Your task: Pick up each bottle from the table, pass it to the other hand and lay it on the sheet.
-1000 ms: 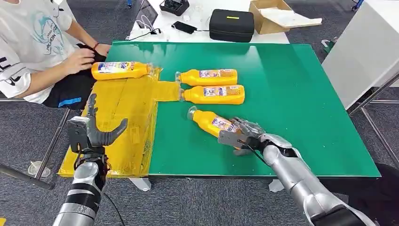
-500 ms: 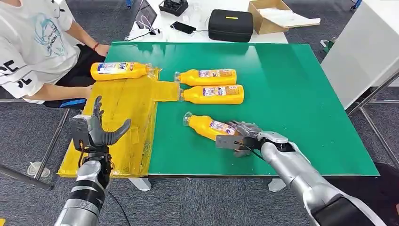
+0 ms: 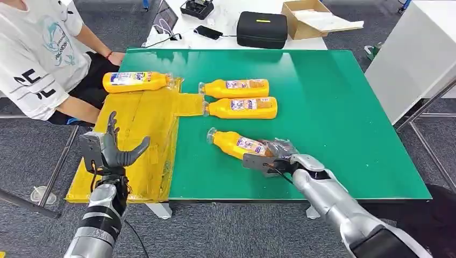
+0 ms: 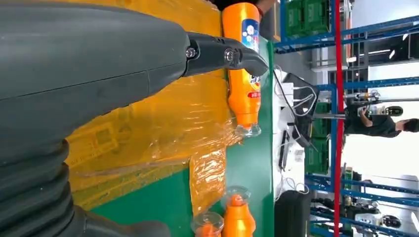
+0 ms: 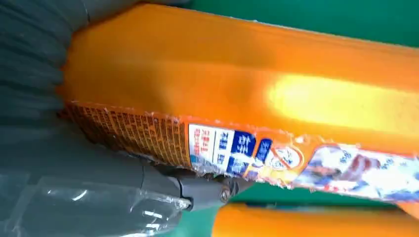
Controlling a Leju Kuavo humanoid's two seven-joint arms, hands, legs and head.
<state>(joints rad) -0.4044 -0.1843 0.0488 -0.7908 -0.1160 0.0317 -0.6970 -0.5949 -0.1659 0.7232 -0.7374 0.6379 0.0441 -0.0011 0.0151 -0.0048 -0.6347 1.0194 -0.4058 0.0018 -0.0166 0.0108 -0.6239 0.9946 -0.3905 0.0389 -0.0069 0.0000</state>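
Four orange bottles lie on their sides: one (image 3: 135, 80) on the yellow sheet (image 3: 137, 140) at the worktop's far left, two (image 3: 235, 87) (image 3: 242, 107) parallel mid-worktop, one (image 3: 236, 144) angled near the front edge.

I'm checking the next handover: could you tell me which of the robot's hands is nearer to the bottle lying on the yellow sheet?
Left. The left hand hovers open over the sheet's near part, the bottle at its far edge. The right hand grips another bottle on the green table.
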